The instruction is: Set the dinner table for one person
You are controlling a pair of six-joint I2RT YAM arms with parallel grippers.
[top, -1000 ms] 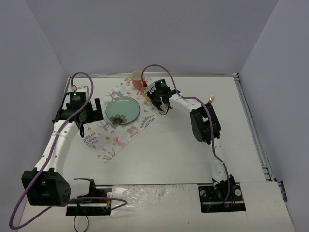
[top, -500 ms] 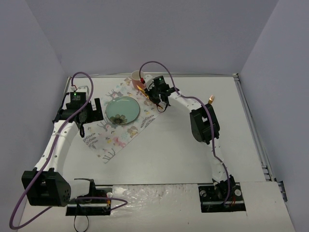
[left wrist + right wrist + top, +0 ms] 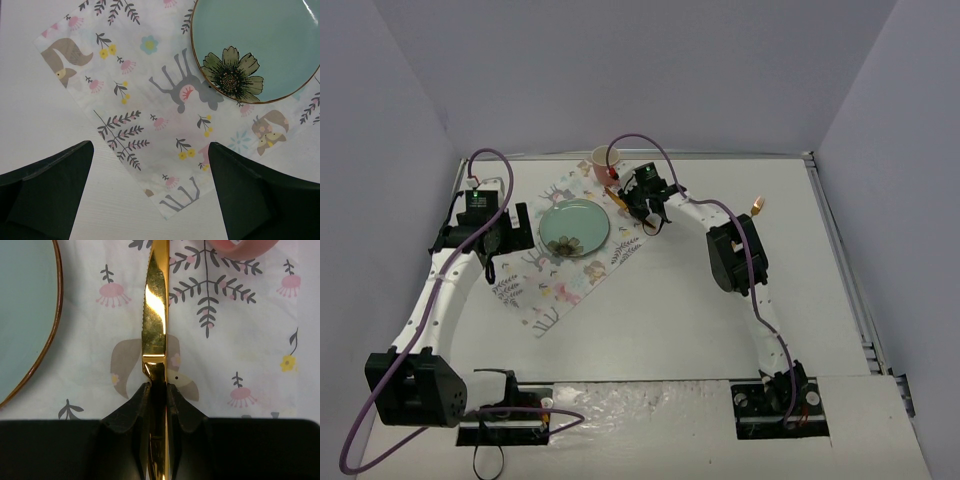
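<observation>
**Gold knife held beside the plate, cup ahead to the right**

Toward the far edge of the white desk (image 3: 650,320), your right jaws are closed narrow on a gold knife (image 3: 155,330). They pinch it where the handle meets the blade. The patterned placemat (image 3: 150,100) lies at a slant in the far-left part of the desk, and the knife is over its far right corner. The green plate (image 3: 574,226) sits just to the left of the blade. Your left jaws stand wide and empty over the placemat's left side, near the left edge of the desk.

The hazard is ahead of you. The blade tip points just left of the pink cup (image 3: 604,160), which stands near the far edge, and any push forward could knock it or tip it.

The wrist view does not settle whether the knife touches the cloth or hangs above it. If you let go from above, the polished metal may bounce and skid into the plate's rim or end up crooked.

The grip looks slim on a slick surface, so a quick turn of the wrist could swing the knife between the jaws.

If you press down and drag, the cloth may bunch up and carry the plate with it. The left jaws are too far off to hold the cloth down.
</observation>
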